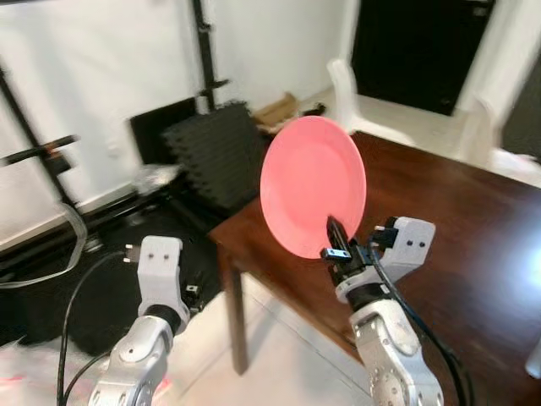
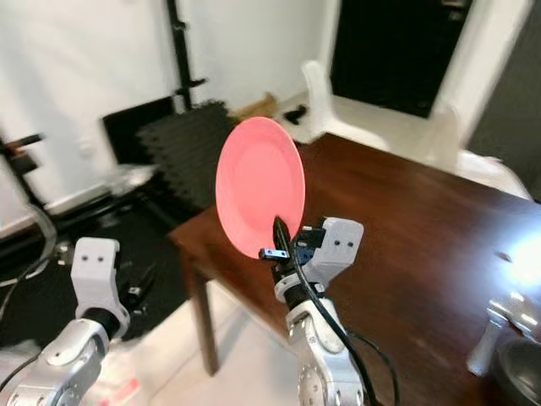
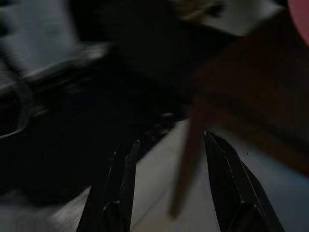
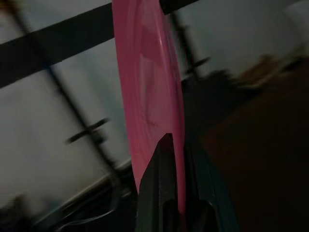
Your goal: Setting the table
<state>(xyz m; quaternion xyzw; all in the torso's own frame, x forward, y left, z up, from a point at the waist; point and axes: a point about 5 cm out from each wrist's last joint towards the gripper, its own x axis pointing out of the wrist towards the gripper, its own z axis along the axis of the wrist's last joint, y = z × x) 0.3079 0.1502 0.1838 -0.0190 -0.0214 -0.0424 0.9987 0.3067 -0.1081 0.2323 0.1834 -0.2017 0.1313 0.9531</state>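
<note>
Left eye view shows the right tool [image 1: 336,239] clenched on the lower rim of a round pink plastic plate [image 1: 313,186], held upright above the dark wooden surface's [image 1: 456,220] near corner, so carrying is in hand; next, I judge, tilt it flat and lower it onto that surface, while the left tool [image 3: 169,183] hangs released beside that surface.

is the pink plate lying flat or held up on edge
On edge. The right gripper pinches the pink plate by its lower rim, holding it nearly vertical above the table corner.
</note>
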